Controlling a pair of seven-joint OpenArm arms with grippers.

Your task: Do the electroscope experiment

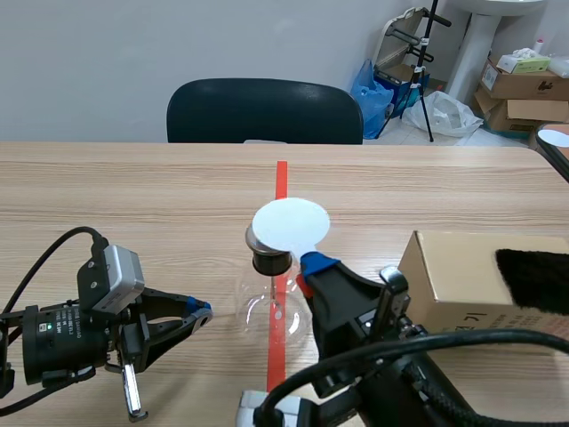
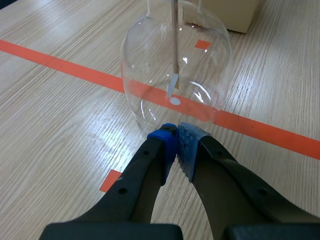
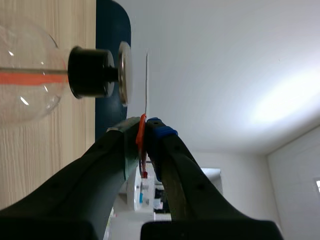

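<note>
The electroscope is a clear glass flask [image 1: 271, 311] with a black stopper [image 1: 268, 261] and a metal top plate, standing on the orange tape line. In the left wrist view its rod [image 2: 175, 35] and thin leaf [image 2: 172, 85] hang inside the flask [image 2: 145, 75]. My right gripper [image 1: 311, 265] is shut on a thin white disc [image 1: 291, 225], holding it just above the top plate [image 3: 123, 72]; the disc [image 3: 146, 82] shows edge-on, a small gap away. My left gripper [image 1: 200, 307] is shut on nothing, low on the table, its tips [image 2: 176, 137] close to the flask's side.
A cardboard box [image 1: 462, 276] with a piece of black fur [image 1: 533, 280] on it stands at the right. A dark chair [image 1: 265, 111] is behind the table's far edge. Boxes and bags lie on the floor at the back right.
</note>
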